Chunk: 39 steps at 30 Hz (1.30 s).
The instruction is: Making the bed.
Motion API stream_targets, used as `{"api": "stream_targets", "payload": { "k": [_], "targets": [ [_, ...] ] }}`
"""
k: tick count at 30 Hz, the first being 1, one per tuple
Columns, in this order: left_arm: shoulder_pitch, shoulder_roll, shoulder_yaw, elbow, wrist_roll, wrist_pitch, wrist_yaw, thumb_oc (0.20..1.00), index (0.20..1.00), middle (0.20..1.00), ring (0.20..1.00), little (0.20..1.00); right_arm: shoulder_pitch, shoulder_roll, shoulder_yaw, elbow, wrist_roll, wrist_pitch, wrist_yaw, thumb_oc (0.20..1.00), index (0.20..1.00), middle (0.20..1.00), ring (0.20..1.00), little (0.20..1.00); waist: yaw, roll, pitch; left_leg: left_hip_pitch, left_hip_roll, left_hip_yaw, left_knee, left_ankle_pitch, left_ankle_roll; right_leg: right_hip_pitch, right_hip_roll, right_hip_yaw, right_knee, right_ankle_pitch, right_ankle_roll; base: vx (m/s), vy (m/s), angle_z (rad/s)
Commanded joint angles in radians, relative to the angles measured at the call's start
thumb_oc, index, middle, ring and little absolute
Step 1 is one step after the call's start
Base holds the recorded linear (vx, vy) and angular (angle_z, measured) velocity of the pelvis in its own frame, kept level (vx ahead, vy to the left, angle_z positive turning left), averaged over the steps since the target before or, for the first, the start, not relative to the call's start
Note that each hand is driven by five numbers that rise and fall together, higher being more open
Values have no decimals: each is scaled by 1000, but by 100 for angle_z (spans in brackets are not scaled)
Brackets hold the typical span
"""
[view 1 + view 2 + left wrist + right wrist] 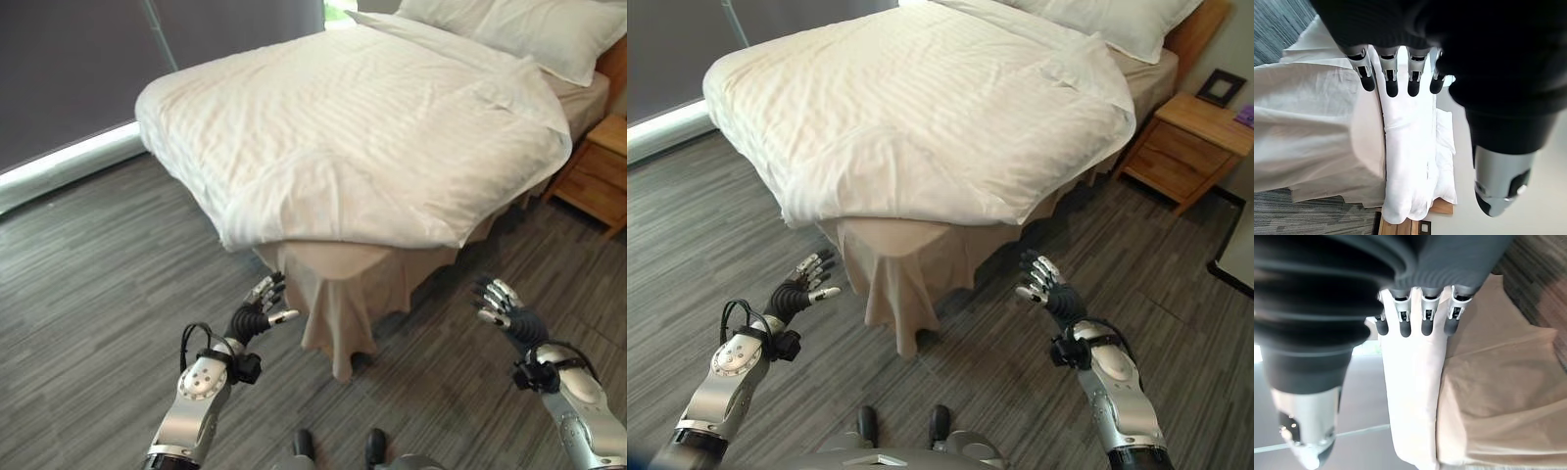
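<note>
The white duvet (353, 137) lies spread over the bed and fills the upper middle of the left eye view, its near corner hanging just over the foot of the mattress. Below that corner the beige bed skirt (338, 294) drops in loose folds to the grey floor (88, 294) at the centre of the frame. White pillows (529, 29) sit at the upper right, and a wooden nightstand (598, 171) stands at the right edge.

The left hand (260, 311) hovers at the lower left, just beside the skirt folds, fingers straight and spread, holding nothing. The right hand (502, 304) hovers at the lower right, also spread and empty, well apart from the cloth. Both wrist views show the fingers extended with the bedding beyond them.

The duvet looks a little askew, with ripples near the right side. The likely risk is a reach that meets the bed skirt instead of the duvet edge, since the skirt hangs nearer the hands; a pull there would drag the skirt loose. A one-sided tug could also skew the duvet further or slide it off the corner.
</note>
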Motion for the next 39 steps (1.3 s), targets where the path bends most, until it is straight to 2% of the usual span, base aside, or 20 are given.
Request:
{"api": "stream_targets", "payload": {
  "k": [1,2,3,4,5,7,8,9,10,11,12,13,16,17,21,22,23,27,30,39],
  "targets": [
    [5,66,70,-52,-29,-46,0,1000,1000,1000,1000,1000,-47,-15,-23,-28,-56,-50,9,1000,1000,1000,1000,1000,27,-16,-50,1,-8,3,-2,33,26,-27,-164,44,247,147,158,51,207,-17],
    [5,78,78,-53,-26,-46,3,1000,1000,1000,1000,1000,-63,-27,-23,-14,-81,-51,3,1000,1000,1000,1000,1000,29,-16,-41,8,-12,6,-2,27,37,-61,-169,54,311,174,165,57,177,-15],
    [3,90,79,-55,-27,-43,-1,1000,1000,1000,1000,1000,-77,-47,-28,4,-115,-49,-4,1000,1000,1000,1000,1000,23,-11,-33,13,-11,-7,-2,24,40,-86,-153,77,357,185,166,29,106,-11],
    [2,90,80,-55,-27,-42,-1,1000,1000,1000,1000,1000,-79,-47,-27,6,-116,-49,-4,1000,1000,1000,1000,1000,24,-12,-33,12,-12,-6,-2,23,40,-90,-154,79,364,182,166,135,78,3],
    [-6,110,75,-52,-28,-40,-12,1000,1000,1000,1000,1000,-108,-104,-45,60,-188,-44,-24,1000,1000,1000,1000,1000,14,-13,-32,22,-17,-38,-2,13,40,-126,-116,142,356,166,156,232,30,33],
    [-27,130,48,-54,-53,-40,-32,1000,1000,1000,1000,1000,-165,-238,-62,135,-285,-49,-45,1000,1000,1000,1000,1000,1,-16,-30,28,-23,-79,-2,0,30,-160,-100,209,214,148,147,276,-23,58],
    [-41,134,24,-47,-65,-41,-38,1000,1000,1000,1000,1000,-187,-285,-65,175,-300,-54,-65,1000,1000,1000,1000,1000,-3,-19,-28,31,-27,-99,-2,-6,26,-162,-104,219,160,156,149,242,-56,67],
    [-64,145,-5,-30,-22,-52,-24,1000,1000,1000,1000,1000,-212,-346,-63,233,-324,-61,-73,1000,1000,1000,1000,1000,-15,-23,-24,38,-32,-135,-2,-20,26,-149,-89,270,102,149,161,196,-29,116],
    [-61,150,-25,-46,-49,-44,-42,1000,1000,1000,1000,1000,-225,-392,-56,266,-350,-49,-61,1000,1000,1000,1000,1000,-5,-28,-23,45,-32,-153,-2,-20,24,-119,-94,268,101,137,162,182,-93,134],
    [-48,139,-46,-62,-91,-43,-57,1000,1000,1000,1000,1000,-289,-461,-8,326,-407,-39,-65,1000,1000,1000,1000,1000,17,-45,-37,35,-35,-164,-2,-14,19,-99,-102,241,60,158,154,117,-114,149],
    [-43,131,-69,-75,-115,-46,-62,1000,1000,1000,1000,1000,-330,-507,22,375,-437,-59,-86,1000,1000,1000,1000,1000,26,-46,-43,30,-36,-175,-2,-9,17,-81,-99,227,38,158,149,166,-193,84],
    [-36,113,-138,-87,-179,-30,-84,1000,1000,1000,1000,1000,-516,-592,158,535,-532,-45,-120,1000,1000,1000,1000,1000,51,-42,-48,14,-34,-210,-2,0,9,-43,-101,182,-6,149,141,121,-143,95],
    [-40,125,-185,-97,-204,-26,-75,1000,1000,1000,1000,1000,-743,-610,302,681,-550,-36,-161,1000,1000,1000,1000,1000,67,-35,-37,-5,-28,-238,-2,12,1,-39,-97,154,-16,136,128,21,-88,56],
    [-48,148,-210,-110,-218,-21,-75,1000,1000,1000,1000,1000,-909,-643,430,750,-597,-34,-170,1000,1000,1000,1000,1000,84,-34,-25,-25,-29,-255,-2,22,-4,-45,-93,142,-21,135,122,-43,-75,27],
    [-62,178,-237,-126,-244,-17,-76,1000,1000,1000,1000,1000,-1252,-622,653,985,-627,-16,-197,1000,1000,1000,1000,1000,103,-21,-4,-79,-33,-279,-2,42,-13,-75,-89,120,-27,135,116,-88,-51,22],
    [-73,181,-234,-128,-254,-16,-69,1000,1000,1000,1000,1000,-1402,-590,746,1078,-637,-13,-203,1000,1000,1000,1000,1000,106,-11,11,-116,-34,-288,-2,57,-20,-106,-87,113,-27,141,112,-119,-50,26],
    [-73,181,-235,-128,-252,-17,-64,1000,1000,1000,1000,1000,-1437,-574,767,1103,-639,-10,-203,1000,1000,1000,1000,1000,111,-10,15,-126,-35,-289,-2,61,-24,-116,-86,110,-27,143,110,-101,-48,25],
    [-76,157,-240,-114,-244,-13,-49,1000,1000,1000,1000,1000,-1529,-493,798,1146,-605,-4,-217,1000,1000,1000,1000,1000,115,-5,23,-157,-29,-295,-2,71,-29,-147,-73,113,-27,148,103,-8,-31,10],
    [-85,160,-251,-123,-240,-13,-48,1000,1000,1000,1000,1000,-1572,-466,827,1181,-571,-6,-203,1000,1000,1000,1000,1000,120,1,36,-175,-28,-299,-2,79,-33,-160,-68,112,-27,145,101,-12,-34,2],
    [-118,137,-283,-115,-241,-17,-32,1000,1000,1000,1000,1000,-1660,-434,825,1310,-402,-2,-177,1000,1000,1000,1000,1000,128,8,69,-226,-27,-310,-2,100,-44,-210,-62,105,-27,154,92,-21,-18,2]
  ]
}}
